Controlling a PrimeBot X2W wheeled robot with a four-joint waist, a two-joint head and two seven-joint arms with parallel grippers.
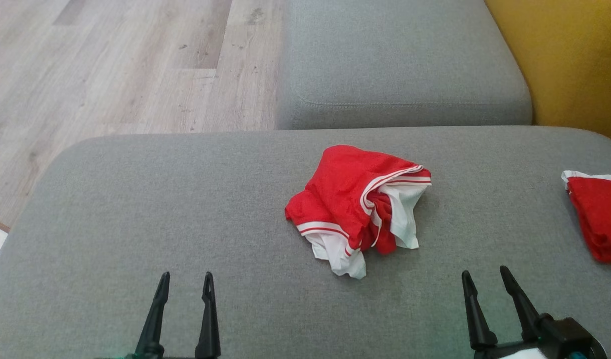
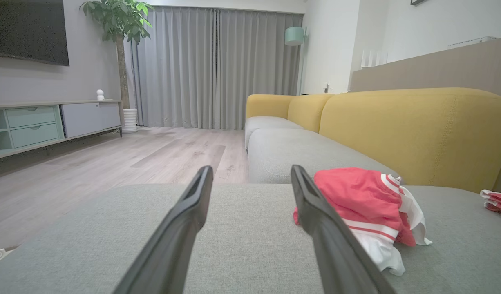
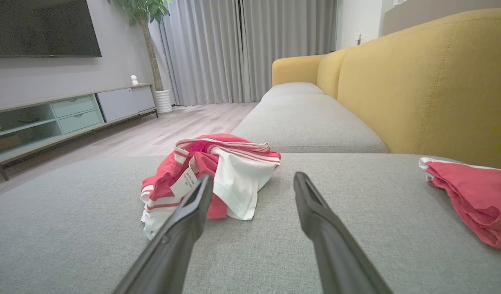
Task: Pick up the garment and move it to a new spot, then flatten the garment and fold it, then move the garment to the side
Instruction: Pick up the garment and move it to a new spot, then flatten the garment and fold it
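Observation:
A crumpled red garment (image 1: 358, 204) with white trim and stripes lies bunched near the middle of the grey sofa seat (image 1: 136, 199). The left wrist view has the garment (image 2: 356, 200) just right of my fingers; in the right wrist view the garment (image 3: 209, 171) sits ahead and left, a white label showing. My left gripper (image 1: 186, 281) is open at the lower left, well short of the cloth. At the lower right my right gripper (image 1: 485, 279) is also open, nothing between its fingers, near the garment's front right.
A second red garment (image 1: 597, 214) lies at the seat's right edge. Another grey seat cushion (image 1: 395, 65) extends beyond, with the yellow backrest (image 1: 574, 60) on the right. Wooden floor (image 1: 111, 65) lies past the seat's left and far edges.

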